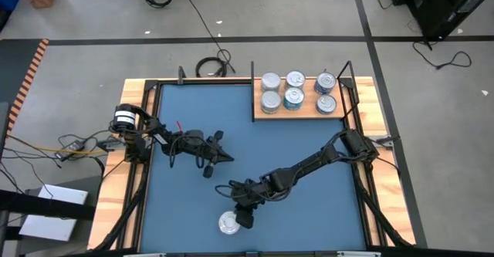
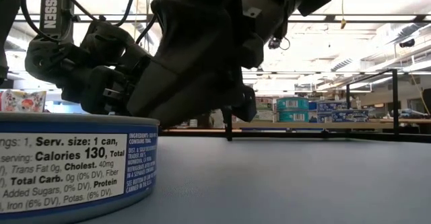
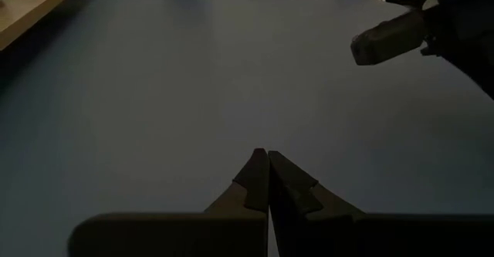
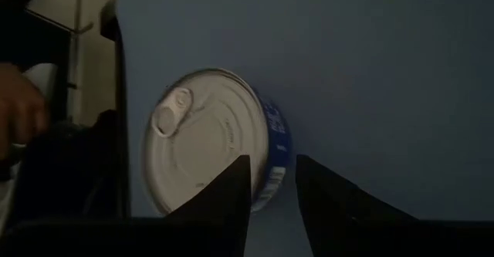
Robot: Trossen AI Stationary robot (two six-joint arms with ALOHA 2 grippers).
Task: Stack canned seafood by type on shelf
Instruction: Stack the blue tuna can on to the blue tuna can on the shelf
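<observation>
The shelf (image 1: 302, 115) lies on the far right part of the mat (image 1: 309, 203), hard against its back edge, and six tins (image 1: 294, 79) stand on it in two rows of three, one row behind the other. A lone tin (image 1: 228, 224) sits well apart from them, at the mat's near edge and a little left of centre (right in front of the low camera). The right gripper (image 1: 244, 215) hangs just beside that tin, on its right and slightly behind. The left gripper (image 1: 226, 157) sits over the mat's left-centre, behind the lone tin and well left of the shelf.
</observation>
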